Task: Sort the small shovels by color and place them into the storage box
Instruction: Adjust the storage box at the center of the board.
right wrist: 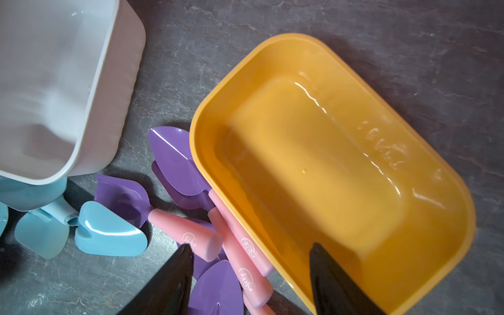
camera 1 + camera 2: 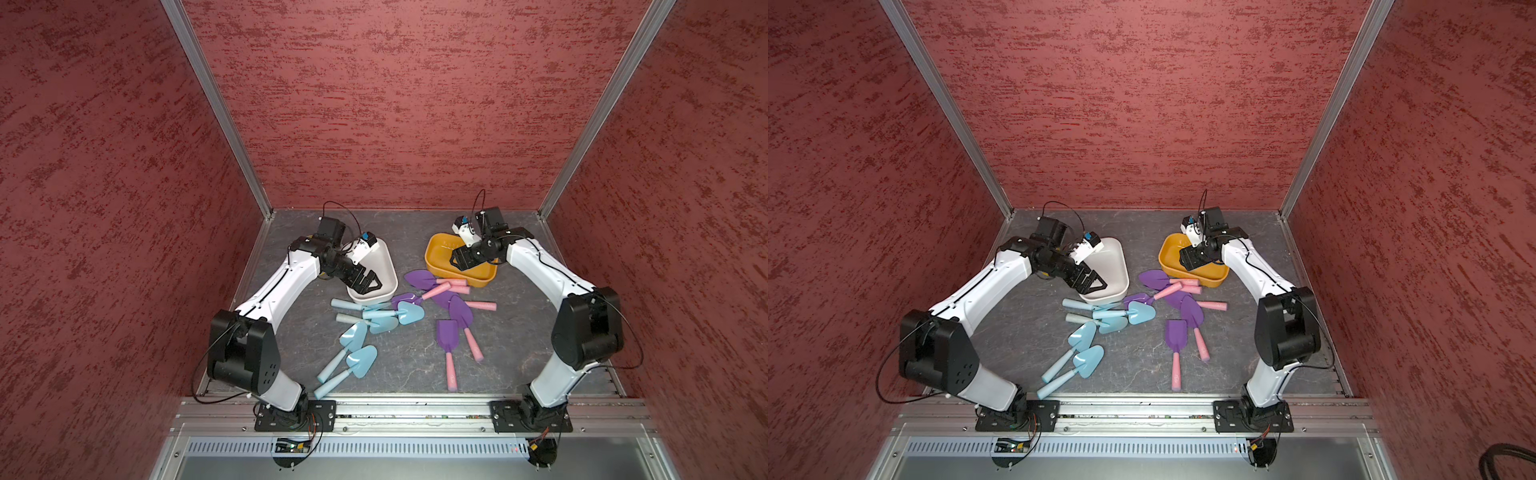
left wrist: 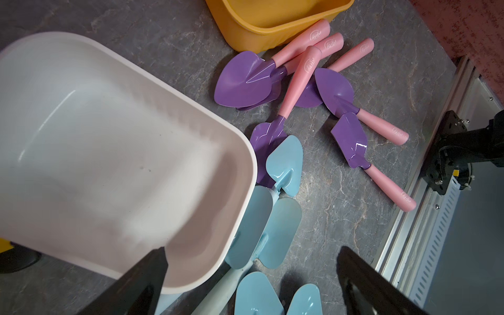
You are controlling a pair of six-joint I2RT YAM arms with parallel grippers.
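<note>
While the left gripper (image 2: 368, 289) hangs spread over the white box (image 2: 384, 259) rim, blue shovels (image 2: 409, 312), then purple shovels (image 2: 461, 309), lie on the grey floor (image 2: 407, 365). The right gripper (image 2: 456, 262), fingers apart, straddles the yellow box (image 2: 440, 249) rim. Red walls (image 2: 415, 104) stand around.

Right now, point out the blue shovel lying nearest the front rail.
The blue shovel whose handle tip almost reaches the rail; others lie farther back.
</note>
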